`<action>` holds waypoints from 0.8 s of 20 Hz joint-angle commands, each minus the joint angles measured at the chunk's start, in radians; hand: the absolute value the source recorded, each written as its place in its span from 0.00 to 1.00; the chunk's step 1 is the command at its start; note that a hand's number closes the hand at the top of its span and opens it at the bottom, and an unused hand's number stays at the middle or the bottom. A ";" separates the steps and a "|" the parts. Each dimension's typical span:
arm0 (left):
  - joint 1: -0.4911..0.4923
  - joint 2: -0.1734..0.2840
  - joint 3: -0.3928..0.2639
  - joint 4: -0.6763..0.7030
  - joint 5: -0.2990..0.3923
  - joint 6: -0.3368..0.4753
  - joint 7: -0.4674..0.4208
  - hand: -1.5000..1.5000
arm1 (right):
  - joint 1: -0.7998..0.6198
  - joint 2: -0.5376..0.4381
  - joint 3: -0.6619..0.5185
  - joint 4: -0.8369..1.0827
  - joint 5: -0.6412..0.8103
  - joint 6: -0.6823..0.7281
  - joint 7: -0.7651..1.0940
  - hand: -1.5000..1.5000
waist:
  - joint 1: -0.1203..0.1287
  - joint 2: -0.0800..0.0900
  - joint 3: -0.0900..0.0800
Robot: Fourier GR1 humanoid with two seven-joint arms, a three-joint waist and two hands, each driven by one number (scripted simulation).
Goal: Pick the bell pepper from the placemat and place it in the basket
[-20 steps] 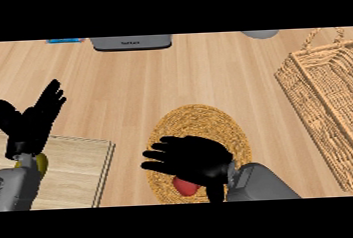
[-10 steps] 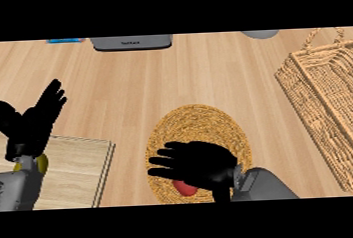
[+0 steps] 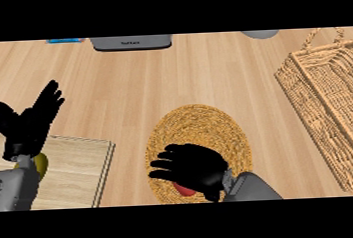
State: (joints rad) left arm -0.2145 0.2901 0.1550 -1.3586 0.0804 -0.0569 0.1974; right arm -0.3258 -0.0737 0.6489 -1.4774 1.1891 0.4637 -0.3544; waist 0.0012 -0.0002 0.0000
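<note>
Right hand [image 3: 192, 168] sits over the placemat [image 3: 202, 125], fingers curling onto my red bell pepper [image 3: 184, 189] on its near edge. Not lifted yet, and the basket [image 3: 330, 104] off to the placemat's right awaits.

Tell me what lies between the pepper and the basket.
Nothing visible does. The pepper sits on the placemat, mostly hidden under the right hand. Between the placemat and the basket only bare counter shows.
</note>
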 commanded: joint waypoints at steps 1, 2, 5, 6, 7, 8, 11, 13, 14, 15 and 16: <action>0.021 -0.010 -0.007 -0.026 -0.006 0.002 0.001 0.50 | -0.021 -0.077 0.056 0.090 0.093 -0.100 -0.082 1.00 | 0.006 0.001 0.000; -0.021 0.000 0.020 0.010 0.005 0.004 0.020 0.50 | -0.070 -0.014 0.014 0.108 0.084 -0.065 -0.072 1.00 | 0.003 0.001 0.000; -0.020 0.010 0.019 0.025 -0.016 -0.013 0.008 0.50 | -0.035 0.033 0.032 0.048 0.122 -0.018 -0.039 1.00 | 0.000 0.000 0.000; 0.030 -0.011 0.017 -0.115 0.020 -0.003 0.071 0.50 | 0.030 0.002 0.056 0.043 0.135 -0.072 -0.047 1.00 | 0.002 -0.001 0.000; -0.015 -0.002 0.025 -0.004 0.000 -0.016 0.017 0.50 | 0.009 0.002 0.040 0.086 0.151 -0.087 -0.084 1.00 | 0.000 0.000 0.000; -0.037 -0.033 -0.010 -0.026 -0.030 0.031 0.070 0.50 | 0.021 0.035 0.070 0.098 0.165 -0.094 -0.054 1.00 | -0.001 0.000 0.000; -0.055 -0.009 0.017 0.012 -0.017 -0.002 0.047 0.50 | 0.025 0.008 0.042 0.153 0.179 -0.166 -0.121 1.00 | -0.001 0.001 0.000; -0.051 -0.015 0.017 0.034 -0.021 -0.011 0.017 0.50 | 0.056 0.003 0.072 0.055 0.199 -0.080 -0.097 1.00 | -0.004 0.000 0.000; -0.023 -0.002 0.016 0.006 -0.016 -0.012 0.037 0.50 | 0.015 0.071 -0.075 0.147 0.136 -0.110 0.114 1.00 | 0.001 0.004 0.000; -0.013 -0.014 0.026 -0.014 -0.016 0.012 0.020 0.50 | 0.017 0.072 -0.229 0.135 0.101 -0.116 0.206 1.00 | -0.020 0.008 0.001; -0.003 -0.018 0.022 -0.008 -0.016 0.013 0.032 0.50 | 0.034 0.072 -0.287 0.122 0.088 -0.137 0.293 1.00 | -0.046 0.009 0.003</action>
State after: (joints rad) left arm -0.2301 0.2768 0.1732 -1.3672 0.0656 -0.0548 0.2275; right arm -0.3120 -0.0203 0.5593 -1.3808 1.3165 0.3577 -0.2844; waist -0.0111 -0.0026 0.0006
